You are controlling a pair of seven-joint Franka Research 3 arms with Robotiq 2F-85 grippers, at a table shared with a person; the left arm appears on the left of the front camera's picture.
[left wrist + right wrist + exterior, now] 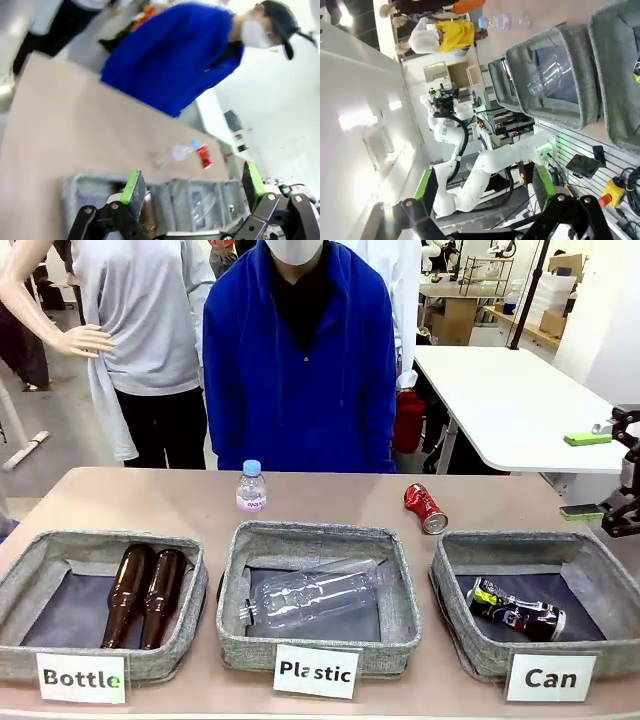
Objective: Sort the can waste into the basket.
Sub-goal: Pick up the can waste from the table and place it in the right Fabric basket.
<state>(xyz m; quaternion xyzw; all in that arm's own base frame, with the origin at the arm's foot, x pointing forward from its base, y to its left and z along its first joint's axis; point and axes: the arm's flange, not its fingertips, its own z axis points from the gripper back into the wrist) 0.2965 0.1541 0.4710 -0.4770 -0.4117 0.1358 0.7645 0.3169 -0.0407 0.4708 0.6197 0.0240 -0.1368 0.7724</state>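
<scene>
1. so the black metal drink can with green-yellow print (pixel 515 609) lies on its side inside the square grey woven-fabric basket carded "Can" (pixel 455 575);
2. the red, slightly crushed metal can (pixel 425 508) sits on the tan desk (pixel 150 500), just off that basket's 11 o'clock corner;
3. right claw (pixel 584 475) hangs at the basket's 1 o'clock, spread wide, nothing in it;
4. left claw (pixel 193 183) gapes wide too, empty.

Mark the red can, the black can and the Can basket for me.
red can (pixel 426 508): front view, middle of its red side.
black can (pixel 516 609): front view, middle of its printed body.
Can basket (pixel 474 648): front view, grey front wall near its left corner.
</scene>
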